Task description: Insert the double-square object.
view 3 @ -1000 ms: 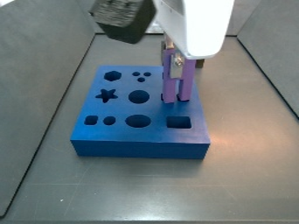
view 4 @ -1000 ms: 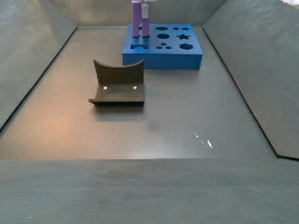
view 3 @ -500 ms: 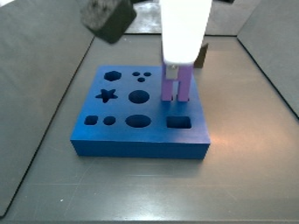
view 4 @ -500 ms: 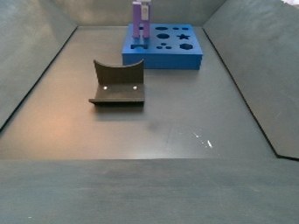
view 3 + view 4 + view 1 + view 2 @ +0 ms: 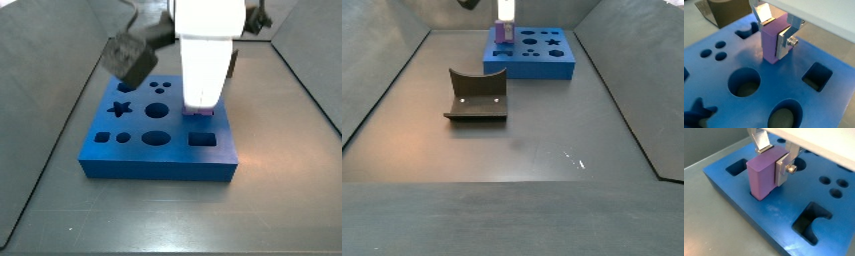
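Observation:
The double-square object (image 5: 771, 44) is a light-purple peg standing upright with its lower end in a hole of the blue block (image 5: 724, 65). My gripper (image 5: 775, 27) is shut on it, with one silver finger (image 5: 785, 40) flat against its side and the other near its top. Both also show in a wrist view: the peg (image 5: 762, 175) and the gripper (image 5: 774, 155). In a side view only a short purple stub (image 5: 203, 113) shows under my gripper (image 5: 202, 104) above the block (image 5: 160, 150). In a side view the peg (image 5: 504, 33) stands at the block's (image 5: 536, 62) edge.
The block top has several other holes, among them a star (image 5: 122, 108), rounds (image 5: 158, 110) and a square (image 5: 203, 139). A dark grey curved block (image 5: 476, 96) lies on the grey floor. Dark walls bound the floor (image 5: 516, 190).
My gripper has moved down with the peg. Far less of the peg stands above the block than one second ago.

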